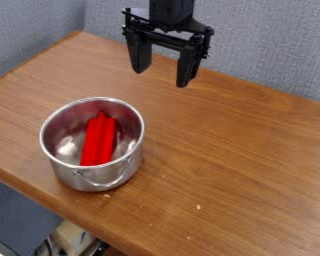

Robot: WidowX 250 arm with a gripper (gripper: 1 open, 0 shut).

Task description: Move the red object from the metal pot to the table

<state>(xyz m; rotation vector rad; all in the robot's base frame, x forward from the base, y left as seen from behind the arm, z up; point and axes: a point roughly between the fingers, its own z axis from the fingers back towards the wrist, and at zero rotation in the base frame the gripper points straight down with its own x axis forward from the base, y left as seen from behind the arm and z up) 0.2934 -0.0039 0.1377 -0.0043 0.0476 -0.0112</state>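
From here I see my fingers (167,66) apart, and the red object (99,139) inside the metal pot (47,142). 0 of 2 stages done: grasping it, then placing it on the bench (223,150).

Grey-blue padded fabric (270,35) forms the backdrop along the far side, its surface slightly mottled. A similar grey-blue surface (13,215) shows at lower left. Beside it, at the bottom edge: a red item (67,235), partly cut off, and a pale item (43,248); identity of both unclear.
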